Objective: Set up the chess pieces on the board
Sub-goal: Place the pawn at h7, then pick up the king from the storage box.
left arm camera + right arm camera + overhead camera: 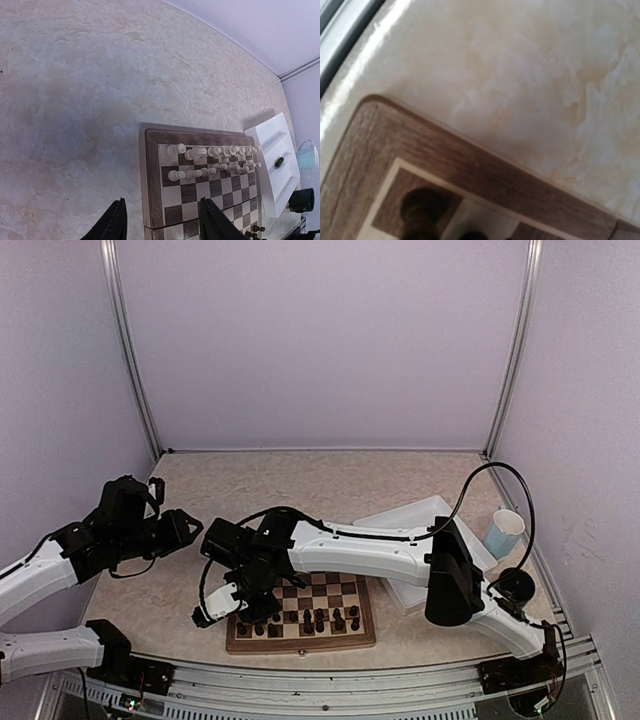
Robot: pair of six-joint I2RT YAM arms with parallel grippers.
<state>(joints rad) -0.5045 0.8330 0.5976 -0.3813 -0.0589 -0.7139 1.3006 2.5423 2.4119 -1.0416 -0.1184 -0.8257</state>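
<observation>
Hovering over the marbled table (330,480) at the left, the left gripper (162,227) has its two dark fingers spread apart with nothing between them. Its wrist camera looks across bare tabletop to the board (300,645), which lies near the front edge, about midway between the two arm bases. The cream pieces (210,160) stand in two rows along the board's far side, and the dark pieces (312,620) fill its near rows. The right arm reaches across from the right, and the right gripper (212,608) hangs low over the board's near-left corner. Its wrist view shows only that rounded corner and a dark figure on the corner square, so I cannot tell how its jaws stand. Just right of the board sits a white tray (280,142) holding a lone dark piece (279,161). Beyond the tray stand a pale blue cup (505,532) and a dark mug (301,200).
</observation>
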